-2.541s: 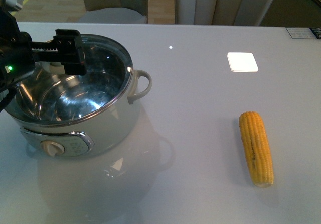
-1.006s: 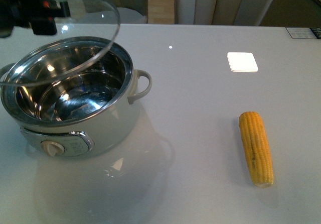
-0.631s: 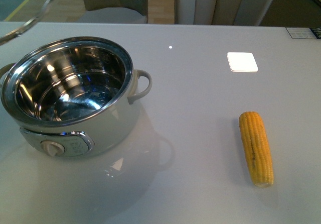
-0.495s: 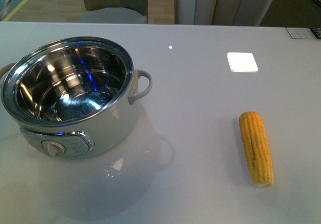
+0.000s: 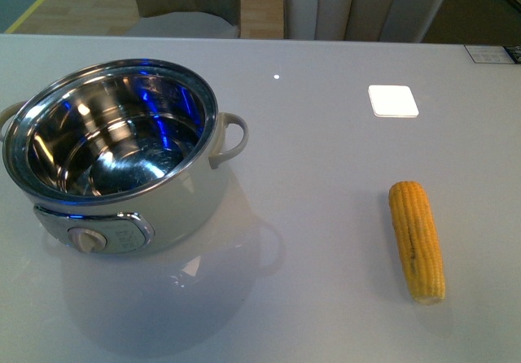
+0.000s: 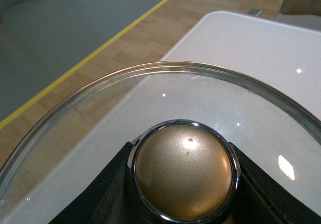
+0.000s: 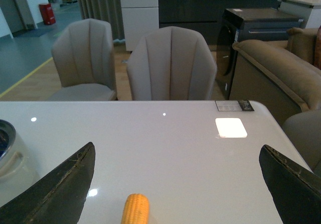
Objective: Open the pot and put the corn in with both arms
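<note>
Pot (image 5: pixel 183 204) sits on the table (image 5: pixel 326 168), lid off, steel bowl showing blue glints. Corn (image 5: pixel 416 241) lies flat to the pot's right, well apart from it, untouched. Your left gripper (image 6: pixel 183 184) is clamped on the gold knob (image 6: pixel 183 169) of the glass lid (image 6: pixel 200 77); its place relative to the pot can't be told. Your right gripper (image 7: pixel 176 147) is spread wide, holding nothing, on the corn side of the pot.

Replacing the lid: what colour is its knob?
The knob is brassy gold, chrome-ringed; left wrist view shows it best.
</note>
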You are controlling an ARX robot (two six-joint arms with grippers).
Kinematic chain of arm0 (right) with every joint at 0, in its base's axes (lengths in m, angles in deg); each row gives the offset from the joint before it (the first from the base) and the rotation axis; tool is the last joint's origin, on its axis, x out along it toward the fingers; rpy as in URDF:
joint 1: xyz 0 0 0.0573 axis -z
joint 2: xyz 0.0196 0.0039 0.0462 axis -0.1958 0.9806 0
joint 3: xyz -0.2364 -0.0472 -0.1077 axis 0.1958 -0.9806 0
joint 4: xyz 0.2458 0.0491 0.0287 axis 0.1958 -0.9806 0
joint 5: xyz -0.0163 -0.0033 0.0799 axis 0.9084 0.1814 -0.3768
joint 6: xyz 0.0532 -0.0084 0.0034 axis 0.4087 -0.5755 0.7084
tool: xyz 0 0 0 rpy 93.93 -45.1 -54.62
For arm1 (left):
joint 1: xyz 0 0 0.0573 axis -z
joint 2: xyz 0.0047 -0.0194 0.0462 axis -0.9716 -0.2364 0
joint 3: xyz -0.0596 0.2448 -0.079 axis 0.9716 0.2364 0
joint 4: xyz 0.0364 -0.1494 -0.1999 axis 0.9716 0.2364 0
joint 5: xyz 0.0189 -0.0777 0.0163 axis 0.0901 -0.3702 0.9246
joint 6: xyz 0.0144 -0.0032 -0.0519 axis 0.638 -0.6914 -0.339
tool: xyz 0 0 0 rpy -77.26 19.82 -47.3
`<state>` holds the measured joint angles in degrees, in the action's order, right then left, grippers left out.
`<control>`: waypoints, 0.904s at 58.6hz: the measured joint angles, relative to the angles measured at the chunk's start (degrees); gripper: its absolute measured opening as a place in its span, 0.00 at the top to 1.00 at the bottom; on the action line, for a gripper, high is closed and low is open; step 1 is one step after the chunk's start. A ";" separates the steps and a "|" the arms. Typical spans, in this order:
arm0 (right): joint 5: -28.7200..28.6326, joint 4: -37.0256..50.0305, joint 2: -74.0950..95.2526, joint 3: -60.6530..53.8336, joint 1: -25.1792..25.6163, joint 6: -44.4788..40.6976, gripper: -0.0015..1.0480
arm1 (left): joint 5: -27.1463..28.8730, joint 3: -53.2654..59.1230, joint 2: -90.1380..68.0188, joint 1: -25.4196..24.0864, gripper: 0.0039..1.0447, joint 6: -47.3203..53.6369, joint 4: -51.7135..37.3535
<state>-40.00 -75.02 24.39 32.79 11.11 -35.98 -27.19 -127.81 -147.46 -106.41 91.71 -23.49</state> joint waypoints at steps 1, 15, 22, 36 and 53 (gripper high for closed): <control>0.00 0.00 0.00 0.00 0.00 0.02 0.08 | 0.00 -0.20 -0.39 -0.02 0.57 0.00 -0.04; 0.00 0.00 0.00 0.00 0.00 0.00 0.08 | -1.53 -5.84 -8.66 0.72 0.57 -0.22 -2.34; -0.02 0.00 0.00 0.00 0.00 0.02 0.08 | -2.16 -9.86 -14.43 1.84 0.57 -0.15 -3.65; 0.00 0.00 0.00 0.00 0.00 0.02 0.08 | -3.39 -12.70 -20.04 2.19 0.57 -0.02 -5.57; 0.00 0.00 0.00 0.00 0.00 0.02 0.08 | -4.57 -12.90 -23.41 1.73 0.57 0.28 -8.46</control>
<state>-40.00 -75.02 24.39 32.79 11.11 -35.96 -31.76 -140.71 -170.86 -104.68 91.99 -31.95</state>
